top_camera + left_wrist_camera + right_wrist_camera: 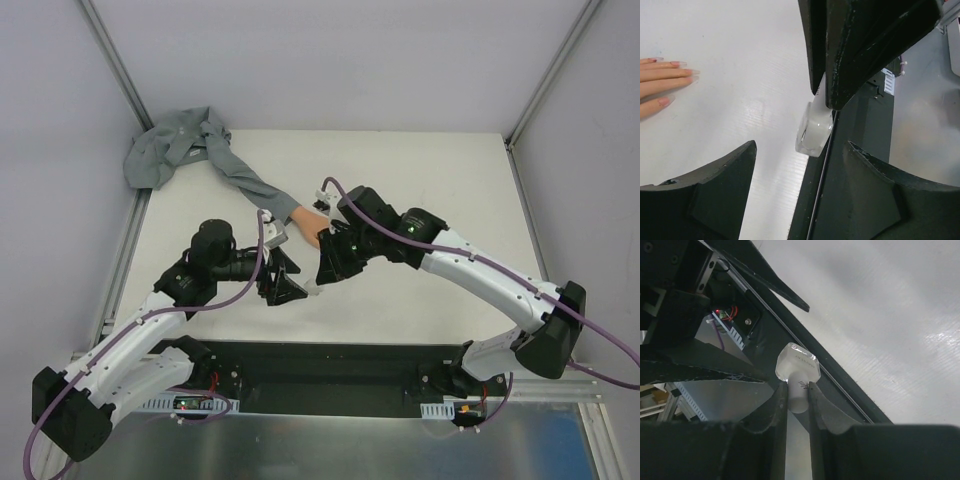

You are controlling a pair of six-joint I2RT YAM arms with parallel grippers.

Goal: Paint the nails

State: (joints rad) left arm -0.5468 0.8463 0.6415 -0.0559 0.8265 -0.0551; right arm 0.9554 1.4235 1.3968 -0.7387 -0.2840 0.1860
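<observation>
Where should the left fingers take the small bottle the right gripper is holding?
By its clear square body, coming from the free end: the flat sides suit a pinch, and the right gripper clamps the white cap.

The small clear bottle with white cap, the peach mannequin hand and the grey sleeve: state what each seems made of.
The small clear bottle with white cap: glossy, see-through glass or hard plastic; cap matt, plastic-looking. The peach mannequin hand: smooth, soft sheen, probably silicone or vinyl. The grey sleeve: matt cloth, crumpled folds.
</observation>
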